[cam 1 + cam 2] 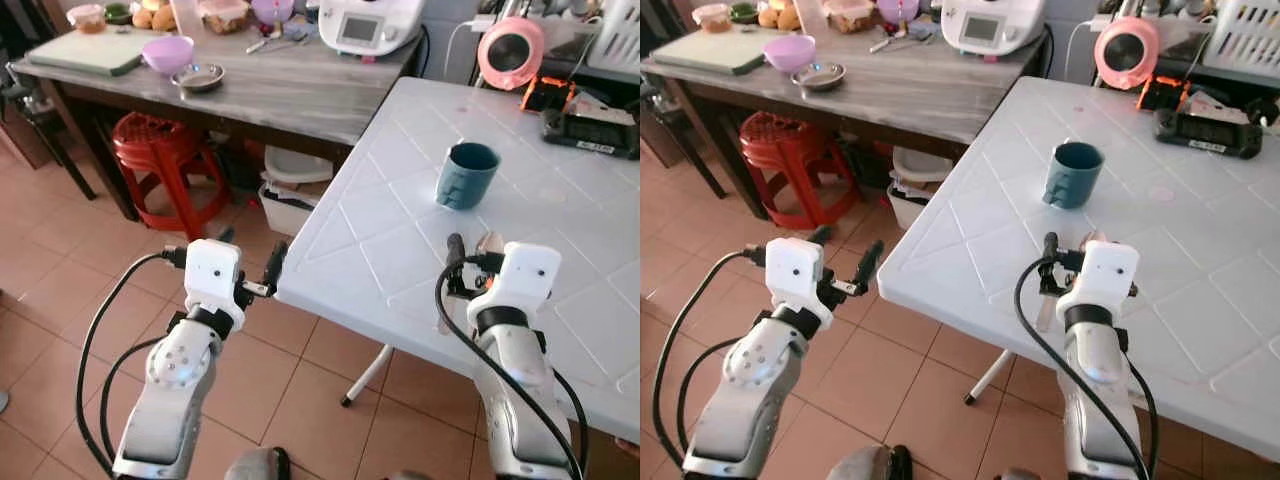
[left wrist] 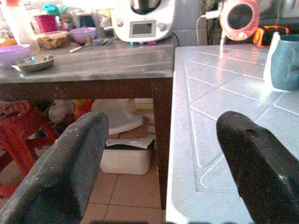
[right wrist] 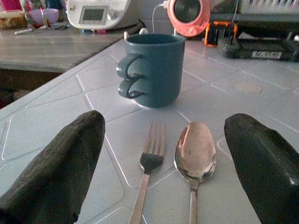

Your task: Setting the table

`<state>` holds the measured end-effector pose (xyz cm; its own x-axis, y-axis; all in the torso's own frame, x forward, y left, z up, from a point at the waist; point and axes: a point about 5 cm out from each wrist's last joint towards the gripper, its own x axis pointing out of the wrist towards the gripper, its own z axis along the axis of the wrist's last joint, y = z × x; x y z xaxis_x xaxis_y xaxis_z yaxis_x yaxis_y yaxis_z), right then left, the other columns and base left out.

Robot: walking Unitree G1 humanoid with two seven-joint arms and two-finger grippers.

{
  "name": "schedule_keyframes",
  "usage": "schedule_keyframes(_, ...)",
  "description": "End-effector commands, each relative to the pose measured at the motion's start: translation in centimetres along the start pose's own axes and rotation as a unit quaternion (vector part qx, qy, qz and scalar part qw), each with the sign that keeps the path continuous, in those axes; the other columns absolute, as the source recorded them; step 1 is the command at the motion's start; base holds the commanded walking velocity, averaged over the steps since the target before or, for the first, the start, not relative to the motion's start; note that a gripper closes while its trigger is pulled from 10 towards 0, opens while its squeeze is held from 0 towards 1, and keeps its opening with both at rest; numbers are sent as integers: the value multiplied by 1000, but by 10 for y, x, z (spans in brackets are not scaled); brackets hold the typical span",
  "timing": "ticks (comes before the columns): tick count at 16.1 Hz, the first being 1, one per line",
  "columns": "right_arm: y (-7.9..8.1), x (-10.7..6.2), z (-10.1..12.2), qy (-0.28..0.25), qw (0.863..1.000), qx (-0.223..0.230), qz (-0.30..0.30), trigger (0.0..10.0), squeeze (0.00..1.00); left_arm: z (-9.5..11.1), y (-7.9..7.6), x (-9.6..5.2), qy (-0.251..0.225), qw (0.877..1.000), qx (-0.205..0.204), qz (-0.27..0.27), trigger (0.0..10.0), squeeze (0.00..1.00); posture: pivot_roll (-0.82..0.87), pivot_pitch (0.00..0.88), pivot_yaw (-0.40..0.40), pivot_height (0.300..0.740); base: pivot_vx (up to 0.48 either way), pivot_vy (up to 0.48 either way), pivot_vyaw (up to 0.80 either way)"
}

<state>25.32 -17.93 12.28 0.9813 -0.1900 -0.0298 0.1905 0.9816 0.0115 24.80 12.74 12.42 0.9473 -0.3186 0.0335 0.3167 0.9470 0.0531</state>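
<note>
Right gripper (image 3: 159,186) is spread wide and empty, low over the white table (image 1: 560,200), with the fork (image 3: 148,172) and spoon (image 3: 195,158) lying side by side on the tabletop between its fingers. The teal mug (image 1: 467,175) stands upright at 12 o'clock from the cutlery, near but not touching, its double handle turned toward the fork side.

Left gripper (image 1: 252,270) is also spread and empty, off the table's corner over the floor tiles; the table edge sits at its 3 o'clock.

We judge the cutlery is still ungrasped and the right arm has the fork to grasp next. To do this well:
- stay low and line up with the fork before closing, so neither finger drags the spoon out of line
- keep the fingers spread until they are around the fork
- don't push toward 12, the mug is close enough to get bumped
- keep the left arm off that table corner
</note>
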Motion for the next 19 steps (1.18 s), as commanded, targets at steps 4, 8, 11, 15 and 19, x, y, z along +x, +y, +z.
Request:
schedule_keyframes(4,9,8,0,31,999,25,7,10000,0,3,4,-6,11,1000,9,-7,10000,0,50,78,50,740,0,0,0)
schedule_keyframes(8,19,7,-6,79,996,44,11,10000,0,1,1,-17,29,999,7,-18,10000,0,61,106,51,740,0,0,0)
schedule_keyframes(11,20,8,-9,100,994,36,17,10000,0,0,2,-18,36,999,6,-21,10000,0,59,114,49,740,0,0,0)
schedule_keyframes(15,23,11,-7,115,992,34,25,10000,0,0,0,-20,42,999,3,-22,10000,0,59,120,44,740,0,0,0)
schedule_keyframes(19,22,20,-7,131,991,24,31,9804,0,-1,-1,-20,46,999,2,-23,10000,0,59,124,43,740,0,0,0)
